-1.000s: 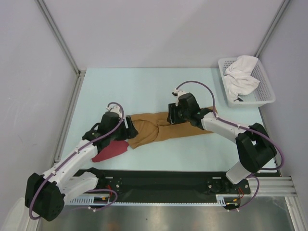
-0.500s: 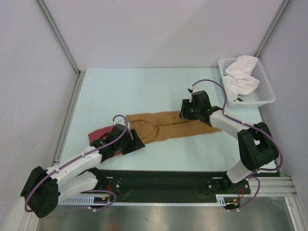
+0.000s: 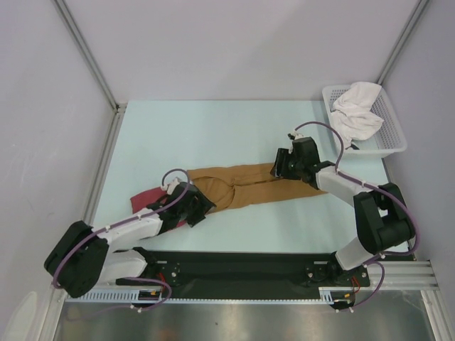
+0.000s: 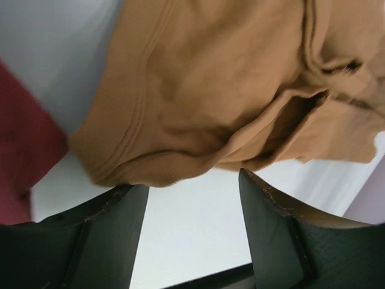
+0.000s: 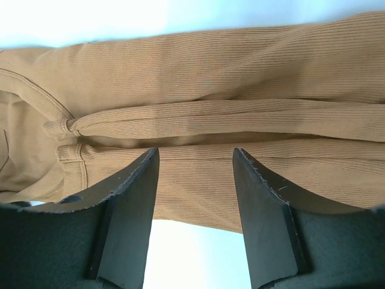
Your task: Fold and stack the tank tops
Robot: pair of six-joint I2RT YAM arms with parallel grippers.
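1. lying with its long axis left-right, the tan-brown ribbed cloth tank top [image 3: 242, 186] spans between both grippers.
2. left gripper [image 3: 199, 206], spread and empty, sits at its left end.
3. right gripper [image 3: 283, 163], spread and empty, hovers over its right half.

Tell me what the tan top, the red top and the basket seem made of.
Tan top: soft matte ribbed knit, perhaps a cotton blend; fine parallel ribs and stitched hems show. Red top: soft matte cloth with a faintly fuzzy surface; the weave is too blurred to tell. Basket: white plastic by its look, with rigid mesh walls.
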